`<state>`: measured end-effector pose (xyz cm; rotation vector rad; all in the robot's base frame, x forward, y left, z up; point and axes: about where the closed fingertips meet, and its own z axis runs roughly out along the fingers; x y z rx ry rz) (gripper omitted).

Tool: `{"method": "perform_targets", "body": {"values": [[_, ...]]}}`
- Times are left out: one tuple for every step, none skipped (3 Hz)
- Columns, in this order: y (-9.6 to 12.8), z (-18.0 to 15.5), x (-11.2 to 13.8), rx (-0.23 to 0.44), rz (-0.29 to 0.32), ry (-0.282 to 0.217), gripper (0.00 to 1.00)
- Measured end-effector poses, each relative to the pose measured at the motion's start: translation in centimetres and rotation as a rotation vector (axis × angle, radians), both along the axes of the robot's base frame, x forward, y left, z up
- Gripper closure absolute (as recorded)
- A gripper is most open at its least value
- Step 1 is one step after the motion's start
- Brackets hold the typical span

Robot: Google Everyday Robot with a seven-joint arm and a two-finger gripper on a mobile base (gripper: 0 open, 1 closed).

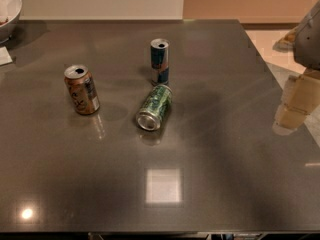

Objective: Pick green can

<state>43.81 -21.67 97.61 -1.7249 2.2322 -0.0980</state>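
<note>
- Roughly at the middle of the dark grey table (225, 174), the green can (155, 107) lies on its side, resting on the glossy surface.
- Its shiny silver end faces the camera and slightly to the picture's left, while its green, white-patterned body runs back and to the right.
- Just behind the far end of the green can stands a slim blue-and-silver can (160, 61), upright, with its opened top showing; whether the two touch cannot be told.
- Well apart to the picture's left stands a brown-orange can (81, 90), also upright, its silver top with a dark opening turned towards the camera.
- The gripper (295, 106) shows at the right edge of the view as pale beige parts below a grey piece of the arm, above the table's right border.
- It is well apart from all three cans and holds nothing that can be seen; whether it is open or closed cannot be told.
- A white bowl (7, 9) sits at the far left corner of the table, partly cut off by the frame, and a bit of white paper (4, 56) lies near it at the left edge.
- A bright square reflection (162, 185) lies on the tabletop in front of the green can.
</note>
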Motion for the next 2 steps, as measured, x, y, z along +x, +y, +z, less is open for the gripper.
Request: {"method": "perform_targets", "body": {"values": [[0.0,0.0,0.0,0.000,0.000,0.000,0.00],[1.2,-0.4,1.6,0.032,0.002,0.029,0.00]]}}
